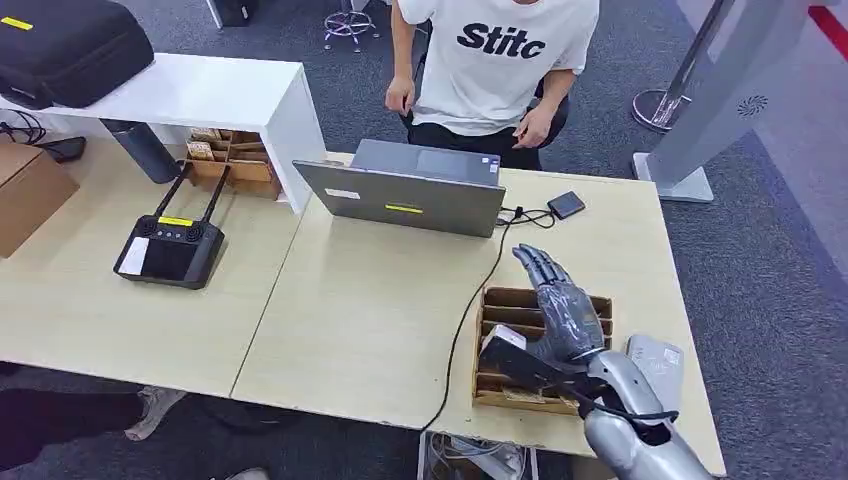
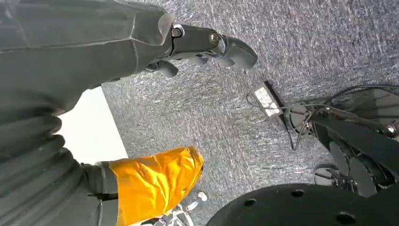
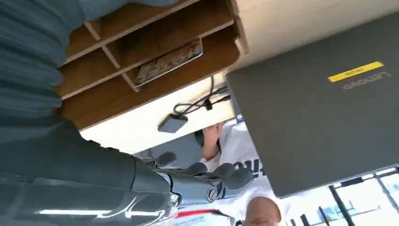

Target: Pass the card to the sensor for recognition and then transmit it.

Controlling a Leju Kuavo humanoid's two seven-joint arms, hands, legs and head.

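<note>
Hovering over the slotted wooden card rack (image 1: 500, 300) on the counter (image 1: 380, 320), the right robot hand (image 1: 563, 310) is released, fingers spread. One card (image 3: 169, 62) lies flat in a slot: thin, light, stiff, probably slippery; best pinched by its exposed edge.

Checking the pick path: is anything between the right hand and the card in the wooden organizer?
Nothing visible blocks it. The right hand hovers open above the wooden organizer, and the card lies uncovered in a slot.

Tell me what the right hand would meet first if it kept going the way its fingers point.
Likely nothing close: the right hand points over the wooden card tray toward bare table; the laptop's right edge lies roughly along that line, though height is unclear.
</note>
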